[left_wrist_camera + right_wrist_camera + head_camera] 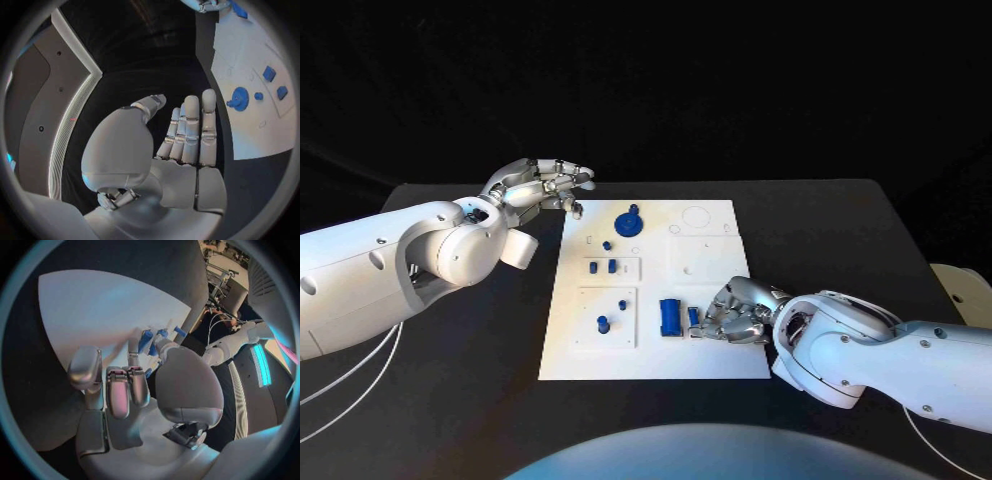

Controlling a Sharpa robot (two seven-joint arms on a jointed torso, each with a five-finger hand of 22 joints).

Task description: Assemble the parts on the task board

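Note:
The white task board (711, 255) lies in the middle of the black table. My right hand (737, 312) hovers over its near right part, fingers curled down, pinching a small blue part (694, 317) between thumb and a finger; the part (145, 340) sits at the fingertips in the right wrist view. A longer blue block (671, 316) lies just beside it. My left hand (538, 185) hovers off the board's far left corner; the left hand (181, 145) has a flat palm, straight fingers and holds nothing. A round blue part (630, 221) stands on the board close to it.
Several small blue parts (603, 267) stand in the recessed squares on the board's left half, with others (602, 323) nearer me. Outlined slots (697, 215) mark the board's far right. A pale object (958, 290) sits at the table's right edge.

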